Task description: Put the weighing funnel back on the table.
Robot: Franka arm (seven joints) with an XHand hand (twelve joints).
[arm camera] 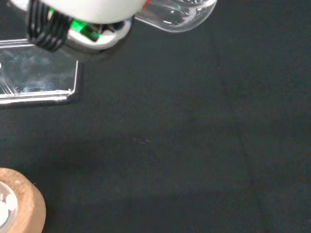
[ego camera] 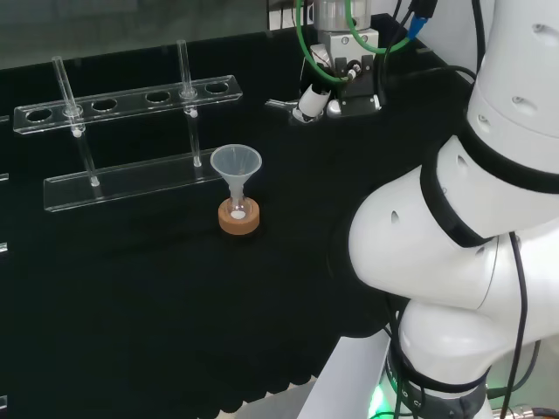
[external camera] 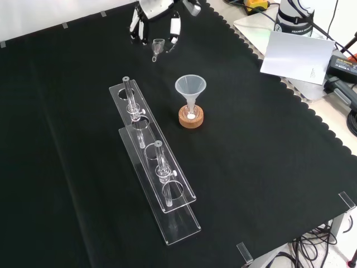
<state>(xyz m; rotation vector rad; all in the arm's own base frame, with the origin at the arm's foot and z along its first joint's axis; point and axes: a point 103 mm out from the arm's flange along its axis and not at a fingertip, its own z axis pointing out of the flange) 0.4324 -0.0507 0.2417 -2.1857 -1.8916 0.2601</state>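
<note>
In the front view the hand [external camera: 157, 17] hangs at the far edge of the black cloth with its fingers [external camera: 135, 29] curled downward. The weighing funnel [external camera: 157, 47], a small clear scoop with a short stem, is held between them, stem pointing toward the camera. The head view has the hand [ego camera: 313, 101] over the cloth, and the weighing funnel [ego camera: 279, 105] sticks out to its left. Close to the wrist camera, the weighing funnel [arm camera: 180, 14] lies against the white hand [arm camera: 82, 9]. I cannot tell whether it touches the cloth.
The big funnel [external camera: 191, 89] stands in a small flask on a cork ring [external camera: 191, 117] mid-cloth. A clear test-tube rack [external camera: 153, 162] with two tubes lies to its left in the front view. Paper and cables [external camera: 295, 53] lie off the cloth's right edge.
</note>
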